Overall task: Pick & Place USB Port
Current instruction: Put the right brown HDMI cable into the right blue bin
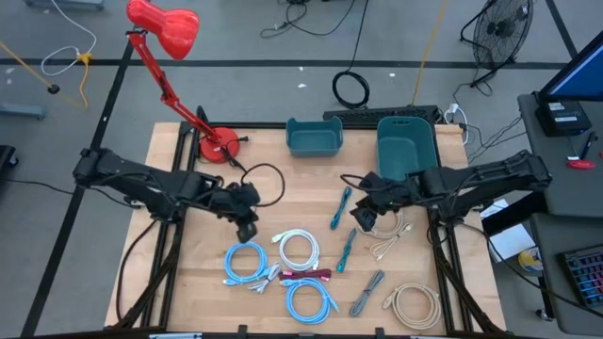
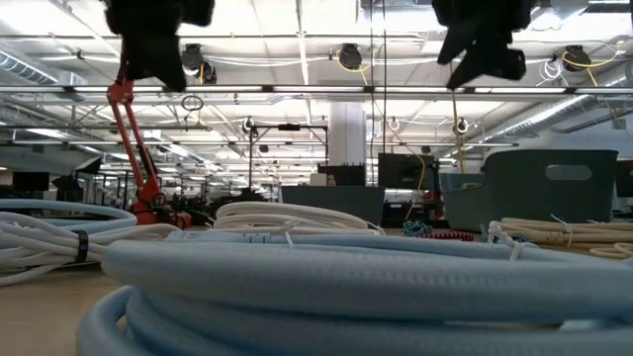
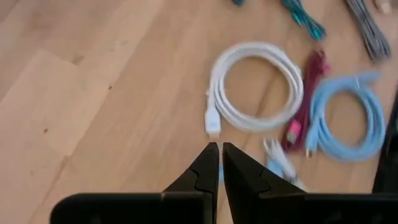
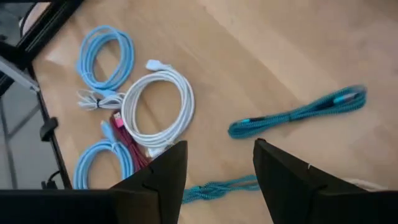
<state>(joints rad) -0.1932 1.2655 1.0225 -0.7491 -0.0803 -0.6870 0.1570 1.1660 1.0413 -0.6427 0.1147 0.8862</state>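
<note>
A: Step? Right gripper (image 4: 214, 171), jaws part open, hovers over teal cables (image 4: 298, 111) on counter (image 1: 283, 202), nothing held.

B: Left gripper (image 3: 220, 163) shut, empty, above white cable (image 3: 255, 87). Next, probably: descend, grasp, carry to bin (image 1: 407, 143).

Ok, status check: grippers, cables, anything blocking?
Left gripper shut, empty, over white coiled cable. Right gripper open, empty, above teal cables. Nothing picked yet. No obstruction seen.

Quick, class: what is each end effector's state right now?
Left end effector: closed, holding nothing.
Right end effector: open, holding nothing.
</note>
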